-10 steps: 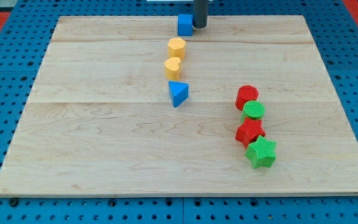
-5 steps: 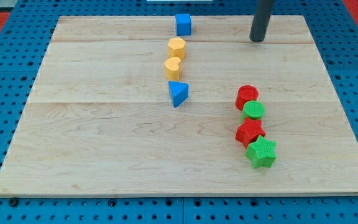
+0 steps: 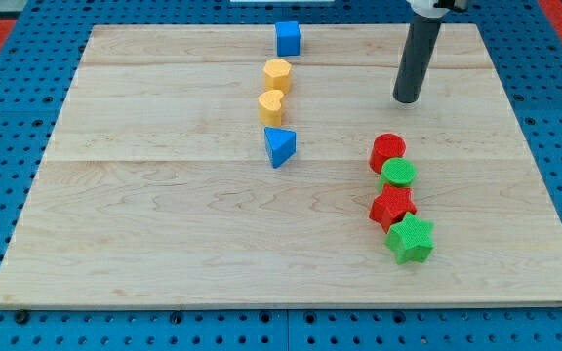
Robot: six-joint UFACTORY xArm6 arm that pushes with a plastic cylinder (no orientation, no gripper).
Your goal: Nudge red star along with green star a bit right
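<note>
The red star [image 3: 391, 208] lies on the wooden board at the view's lower right. The green star [image 3: 410, 240] touches it just below and to the right. My tip [image 3: 407, 99] is above them toward the view's top, apart from every block, a little above and right of the red cylinder [image 3: 388, 152].
A green cylinder [image 3: 397, 175] sits between the red cylinder and the red star, in one touching column. A blue triangle [image 3: 279, 146], a yellow heart [image 3: 271, 106], a yellow hexagon [image 3: 277, 74] and a blue cube [image 3: 288, 39] line up at the centre top.
My tip has moved from beside the blue cube at the top to the right, then down toward the red cylinder. No block but the blue cube has moved, and that only slightly.
</note>
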